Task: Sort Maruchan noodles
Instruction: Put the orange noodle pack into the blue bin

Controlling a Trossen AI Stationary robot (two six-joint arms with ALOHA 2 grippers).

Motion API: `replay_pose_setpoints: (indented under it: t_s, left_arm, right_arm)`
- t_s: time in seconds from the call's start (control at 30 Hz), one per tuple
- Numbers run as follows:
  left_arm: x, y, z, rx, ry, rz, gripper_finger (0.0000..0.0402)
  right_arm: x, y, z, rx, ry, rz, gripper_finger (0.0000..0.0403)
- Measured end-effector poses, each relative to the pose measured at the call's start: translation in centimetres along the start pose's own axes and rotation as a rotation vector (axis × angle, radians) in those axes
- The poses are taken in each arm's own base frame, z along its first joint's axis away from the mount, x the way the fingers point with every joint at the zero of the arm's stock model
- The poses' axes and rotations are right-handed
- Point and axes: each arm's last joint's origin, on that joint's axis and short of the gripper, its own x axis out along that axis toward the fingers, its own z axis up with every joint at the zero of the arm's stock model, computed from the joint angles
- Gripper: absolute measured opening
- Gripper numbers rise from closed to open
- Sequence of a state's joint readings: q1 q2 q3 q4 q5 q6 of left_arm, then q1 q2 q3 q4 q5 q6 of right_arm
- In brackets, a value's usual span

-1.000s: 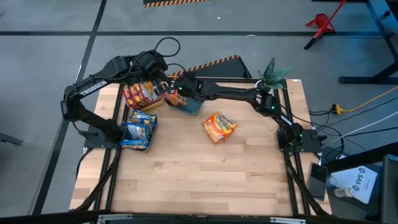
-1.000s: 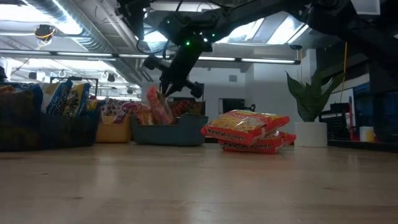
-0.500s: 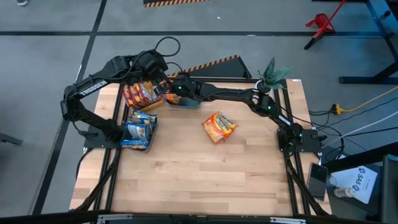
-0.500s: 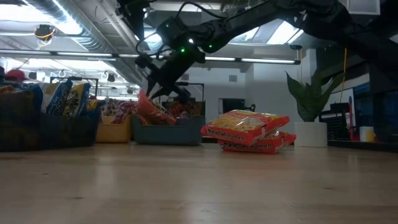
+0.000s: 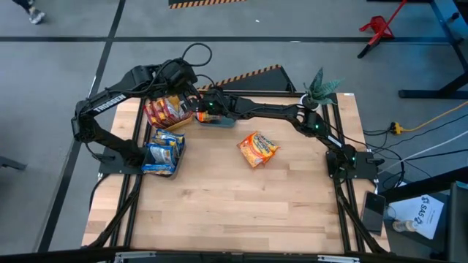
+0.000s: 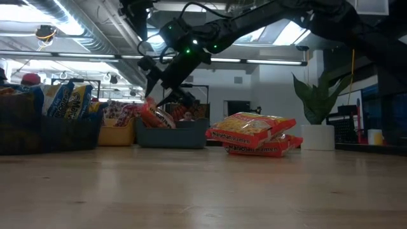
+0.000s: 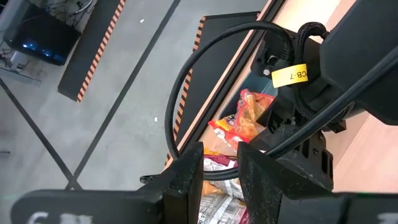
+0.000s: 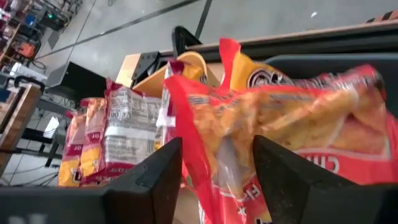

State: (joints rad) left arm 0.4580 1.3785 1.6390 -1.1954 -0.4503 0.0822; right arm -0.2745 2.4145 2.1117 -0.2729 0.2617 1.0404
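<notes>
Beside the teal bin (image 5: 219, 124) on my wooden table (image 5: 234, 197), the right gripper (image 6: 164, 95) stands parted over an orange packet (image 6: 154, 116), perhaps touching it; grey floor surrounds us.

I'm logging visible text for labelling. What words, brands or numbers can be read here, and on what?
"TROSSEN": left arm, white lettering, high view.
"CB-7": yellow cable tag, left wrist view.
Orange packets on the table: yellow brand lettering, too blurred to read.
Packets in the bin, right wrist view: print too blurred.
White sheet beside the table: unreadable.
</notes>
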Motion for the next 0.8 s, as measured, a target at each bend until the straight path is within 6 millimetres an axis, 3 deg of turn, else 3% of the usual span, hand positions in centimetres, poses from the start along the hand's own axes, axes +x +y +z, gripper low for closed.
replay_pose_setpoints:
  t_s: [0.17,0.4,0.63,0.8]
  left_arm:
    - [0.0,0.0,0.0,0.000,0.000,0.000,0.0092]
    - [0.0,0.0,0.0,0.017,0.000,0.000,0.0092]
    - [-0.1,-0.1,0.0,0.014,-0.008,-0.075,0.0092]
    - [-0.2,0.1,-0.1,-0.007,-0.023,-0.140,0.0092]
  right_arm:
    - [-0.1,0.0,0.2,-0.027,0.010,0.004,0.0186]
    - [-1.9,0.7,1.0,-0.108,0.026,-0.018,0.0186]
    - [-4.9,-0.6,2.3,-0.369,0.094,-0.275,0.0186]
    - [-5.5,-2.1,2.0,-0.532,0.193,-0.408,0.0186]
